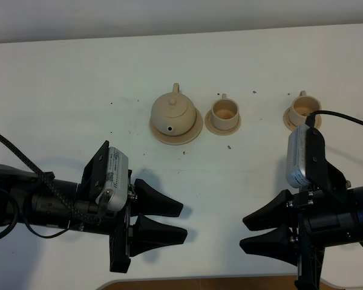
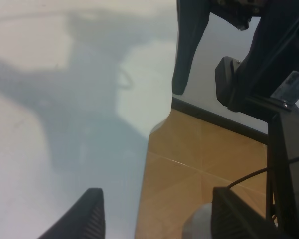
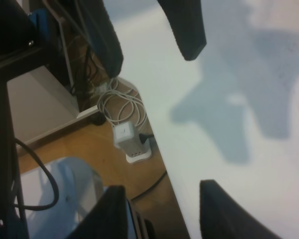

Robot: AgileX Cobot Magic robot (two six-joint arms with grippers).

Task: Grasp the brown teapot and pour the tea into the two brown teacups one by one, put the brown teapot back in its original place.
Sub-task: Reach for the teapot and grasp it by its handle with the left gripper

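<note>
The brown teapot (image 1: pixel 173 114) stands upright on its wide saucer, the original place (image 1: pixel 183 139), at the table's far middle. Just to its right one of the two brown teacups (image 1: pixel 224 111) rests on a small saucer. The other teacup (image 1: pixel 305 107) is further right, partly hidden behind my right wrist camera. My left gripper (image 1: pixel 180 222) (image 2: pixel 157 199) is open and empty near the front edge, pointing right. Facing it, my right gripper (image 1: pixel 247 233) (image 3: pixel 162 194) is open and empty too. Neither wrist view shows the tea set.
The white table (image 1: pixel 60 90) carries a few dark specks near the tea set. Its front edge runs just below both grippers, with wooden floor (image 2: pixel 204 149) beyond. A white power strip (image 3: pixel 132 143) and cables lie on that floor.
</note>
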